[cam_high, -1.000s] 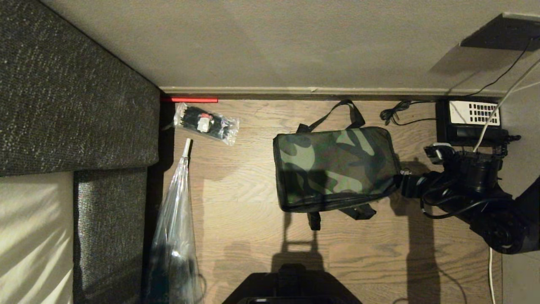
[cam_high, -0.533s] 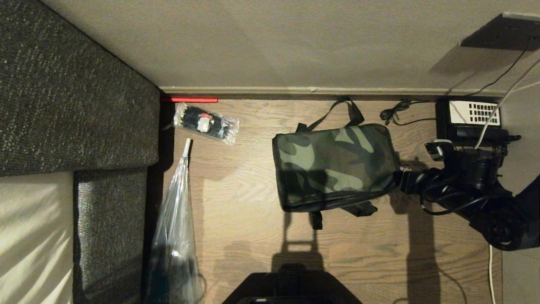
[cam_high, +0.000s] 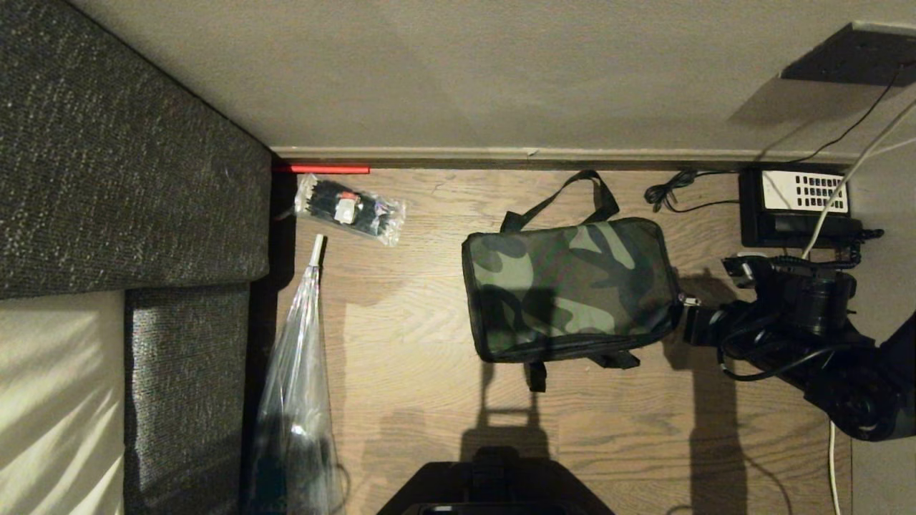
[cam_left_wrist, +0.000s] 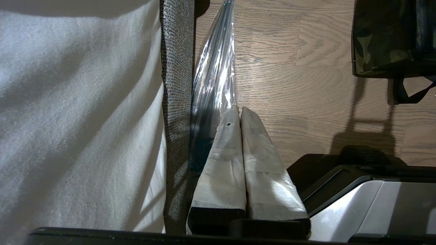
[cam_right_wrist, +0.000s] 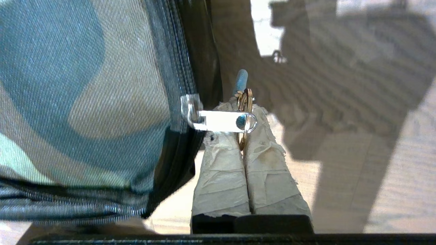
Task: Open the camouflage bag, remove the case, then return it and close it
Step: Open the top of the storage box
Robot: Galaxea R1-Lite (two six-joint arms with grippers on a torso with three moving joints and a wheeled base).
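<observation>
Green-brown-black camouflage bag, brown wood-grain floor, speckled dark grey sofa

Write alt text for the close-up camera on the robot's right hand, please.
The right gripper, its taped fingers shut, pinches a gold ring hooked through the silver zipper pull of the camouflage bag. The bag is partly unzipped, with the wooden floor beyond.

Right tool pinches camouflage bag's zipper ring.
</observation>
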